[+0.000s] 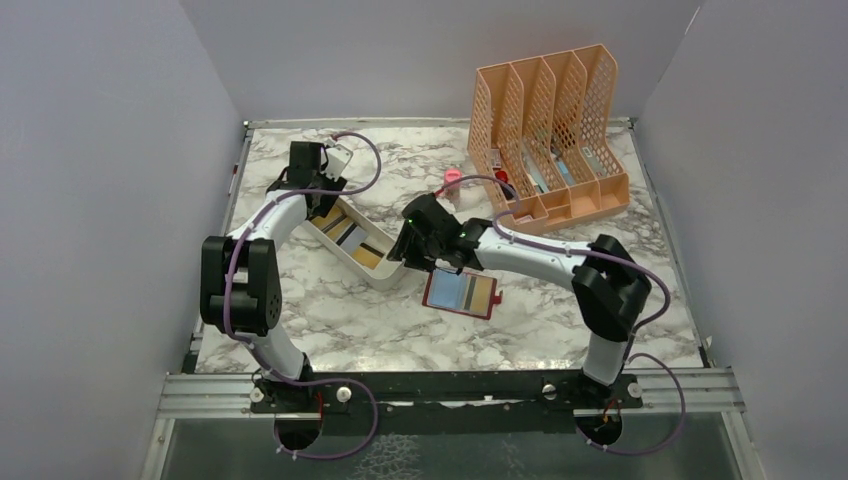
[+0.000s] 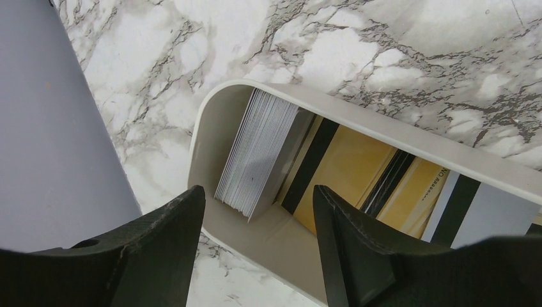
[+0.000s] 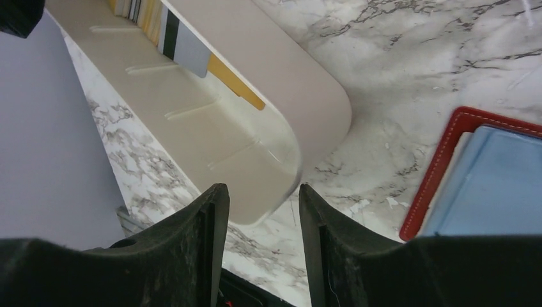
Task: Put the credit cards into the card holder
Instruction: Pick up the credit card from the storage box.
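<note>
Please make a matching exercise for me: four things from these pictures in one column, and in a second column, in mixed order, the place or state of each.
Things:
1. card holder
2. tray
3. file organizer
4. left gripper

Places or states:
a. open, above the cards
b. at the far right of the table
c. red, flat beside the tray's near end
d. cream, with cards inside

Pairs: 1-c, 2-d, 3-b, 4-a

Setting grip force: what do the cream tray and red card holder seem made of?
Cream tray: probably moulded plastic, matte, with smooth rounded corners and moulded ribs. Red card holder: leather or faux leather, judging by white stitching along its edge.
</note>
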### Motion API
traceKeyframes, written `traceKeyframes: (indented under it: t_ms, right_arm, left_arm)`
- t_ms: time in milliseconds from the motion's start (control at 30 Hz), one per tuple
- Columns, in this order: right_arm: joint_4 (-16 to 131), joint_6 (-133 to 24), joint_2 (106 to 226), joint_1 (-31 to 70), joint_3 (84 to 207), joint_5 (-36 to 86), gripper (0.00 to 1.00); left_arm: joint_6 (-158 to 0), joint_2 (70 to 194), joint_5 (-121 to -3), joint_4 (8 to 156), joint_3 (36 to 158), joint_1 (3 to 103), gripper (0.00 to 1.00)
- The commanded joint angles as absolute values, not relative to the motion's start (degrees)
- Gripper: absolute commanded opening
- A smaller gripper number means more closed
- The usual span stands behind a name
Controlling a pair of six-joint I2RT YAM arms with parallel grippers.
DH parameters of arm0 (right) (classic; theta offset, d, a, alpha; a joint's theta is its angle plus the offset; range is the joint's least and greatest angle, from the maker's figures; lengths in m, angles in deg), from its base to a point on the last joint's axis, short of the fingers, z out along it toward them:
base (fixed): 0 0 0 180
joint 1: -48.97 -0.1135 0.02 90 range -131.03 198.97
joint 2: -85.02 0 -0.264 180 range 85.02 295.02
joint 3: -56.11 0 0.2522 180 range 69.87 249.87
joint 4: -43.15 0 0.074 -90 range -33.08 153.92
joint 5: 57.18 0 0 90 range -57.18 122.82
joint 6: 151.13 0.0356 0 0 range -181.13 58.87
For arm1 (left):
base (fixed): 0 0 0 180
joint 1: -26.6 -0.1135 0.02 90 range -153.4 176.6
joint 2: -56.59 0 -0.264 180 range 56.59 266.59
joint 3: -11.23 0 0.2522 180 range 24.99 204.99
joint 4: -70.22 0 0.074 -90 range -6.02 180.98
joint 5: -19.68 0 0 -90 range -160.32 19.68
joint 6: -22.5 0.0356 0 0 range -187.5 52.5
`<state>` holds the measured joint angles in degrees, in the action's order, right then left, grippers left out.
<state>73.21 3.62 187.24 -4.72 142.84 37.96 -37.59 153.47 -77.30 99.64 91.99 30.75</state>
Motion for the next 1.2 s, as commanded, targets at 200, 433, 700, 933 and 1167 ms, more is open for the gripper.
traceKeyframes:
  t_ms: [200, 433, 700, 933, 1167]
  right_arm:
    - [88.71, 14.23, 195.14, -7.8, 151.49, 46.21, 0.45]
    - [92.09, 17.15, 194.08, -9.39, 150.24, 48.02, 0.41]
    - [92.05, 18.51, 190.17, -14.21, 146.33, 48.82, 0.38]
    - [89.54, 18.78, 188.09, -16.02, 140.95, 49.05, 0.36]
    - [85.51, 16.12, 185.6, -16.07, 138.35, 48.59, 0.35]
  left_arm:
    - [-35.41, 153.2, -79.87, 97.65, 92.65, 30.65, 0.67]
    - [-36.15, 151.57, -79.7, 97.07, 92.16, 30.64, 0.67]
    - [-34.17, 150.26, -78.39, 98.73, 90.57, 30.64, 0.68]
    - [-29.39, 147.9, -74.1, 99.52, 87.01, 31.09, 0.71]
    - [-26.54, 145.71, -66.24, 99.82, 85.57, 31.52, 0.74]
